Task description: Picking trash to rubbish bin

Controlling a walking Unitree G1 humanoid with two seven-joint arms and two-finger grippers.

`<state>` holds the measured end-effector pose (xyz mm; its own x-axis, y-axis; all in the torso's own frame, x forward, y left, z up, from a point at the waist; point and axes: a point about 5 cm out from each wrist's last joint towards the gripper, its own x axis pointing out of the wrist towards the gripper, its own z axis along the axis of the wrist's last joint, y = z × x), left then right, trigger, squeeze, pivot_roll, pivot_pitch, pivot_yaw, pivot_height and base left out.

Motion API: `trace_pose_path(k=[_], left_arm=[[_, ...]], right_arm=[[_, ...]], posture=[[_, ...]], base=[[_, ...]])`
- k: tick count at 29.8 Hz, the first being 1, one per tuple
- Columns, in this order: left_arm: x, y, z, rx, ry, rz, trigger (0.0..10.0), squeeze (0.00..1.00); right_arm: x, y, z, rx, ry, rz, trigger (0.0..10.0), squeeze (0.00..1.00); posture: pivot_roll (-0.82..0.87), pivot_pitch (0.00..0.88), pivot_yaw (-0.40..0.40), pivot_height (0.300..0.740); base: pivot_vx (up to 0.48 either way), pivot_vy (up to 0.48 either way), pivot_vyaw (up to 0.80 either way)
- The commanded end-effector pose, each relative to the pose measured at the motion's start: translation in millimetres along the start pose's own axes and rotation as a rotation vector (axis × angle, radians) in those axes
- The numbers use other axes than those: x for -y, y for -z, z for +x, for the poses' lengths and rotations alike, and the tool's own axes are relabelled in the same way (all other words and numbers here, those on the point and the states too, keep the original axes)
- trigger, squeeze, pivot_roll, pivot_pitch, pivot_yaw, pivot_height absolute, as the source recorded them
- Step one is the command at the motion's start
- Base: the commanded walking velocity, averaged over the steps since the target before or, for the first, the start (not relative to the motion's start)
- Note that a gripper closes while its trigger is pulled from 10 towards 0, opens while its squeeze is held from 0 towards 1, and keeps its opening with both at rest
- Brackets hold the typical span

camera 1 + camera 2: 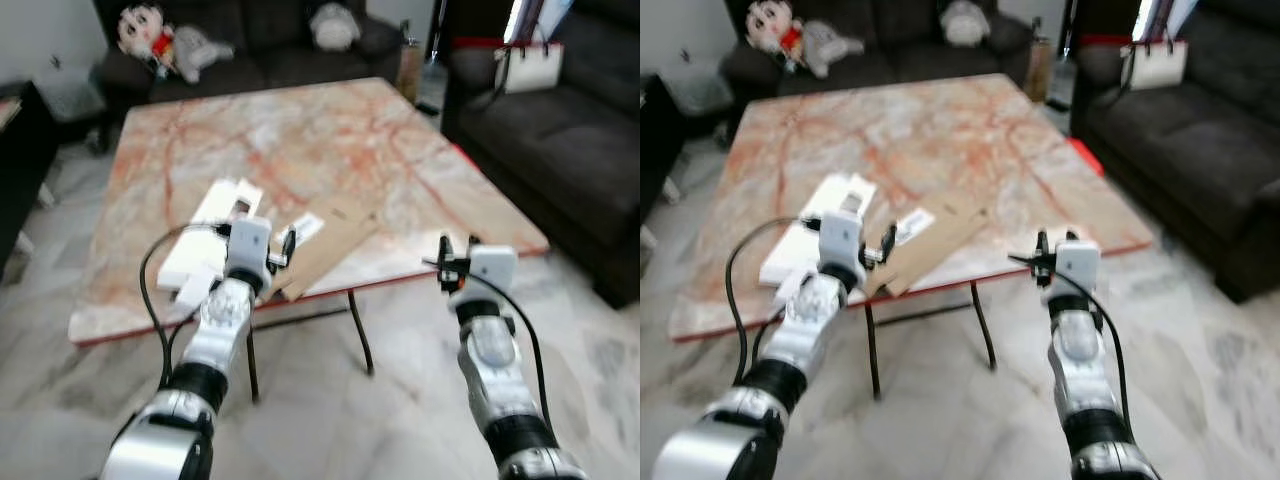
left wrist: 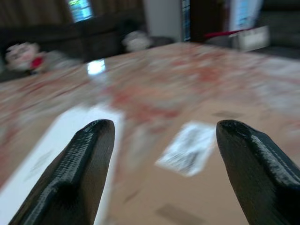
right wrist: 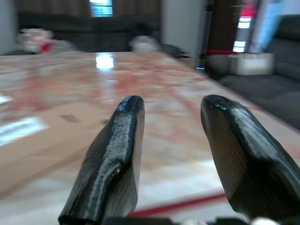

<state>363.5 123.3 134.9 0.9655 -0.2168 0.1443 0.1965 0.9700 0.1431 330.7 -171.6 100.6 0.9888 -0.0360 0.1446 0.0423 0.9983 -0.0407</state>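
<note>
Cardboard flat on table — long axis diagonal.

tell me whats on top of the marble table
On the marble table near its front edge lie a flat brown cardboard piece bearing a white label, and a white box beside it. The left gripper hides part of the cardboard; nothing shows what lies beneath either piece.

Two silver, segmented arms with black joint bands end in white boxy wrist housings, the left gripper and right gripper each bearing two long black fingers, with black cables looping alongside both forearms.
</note>
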Motion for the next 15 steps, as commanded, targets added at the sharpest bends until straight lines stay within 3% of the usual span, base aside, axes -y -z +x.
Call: trace_pose_path(k=[1,10,15], left_arm=[[-10.5,6.1,-4.6,-0.025,-0.033,0.004,10.0,0.00],[-9.6,6.1,-4.4,-0.026,-0.033,0.006,10.0,0.00],[-10.0,6.2,-4.5,-0.027,-0.034,0.007,10.0,0.00]], right_arm=[[-12.5,-4.0,2.5,0.016,-0.048,0.004,10.0,0.00],[-12.0,-4.1,2.4,0.017,-0.051,0.005,10.0,0.00],[-10.8,-4.1,2.4,0.019,-0.039,0.026,10.0,0.00]], posture=[[0.18,0.031,0.020,0.740],[0.18,0.029,0.020,0.740],[0.18,0.029,0.019,0.740]], base=[[0.000,0.000,0.80],[0.000,0.000,0.70],[0.000,0.000,0.00]])
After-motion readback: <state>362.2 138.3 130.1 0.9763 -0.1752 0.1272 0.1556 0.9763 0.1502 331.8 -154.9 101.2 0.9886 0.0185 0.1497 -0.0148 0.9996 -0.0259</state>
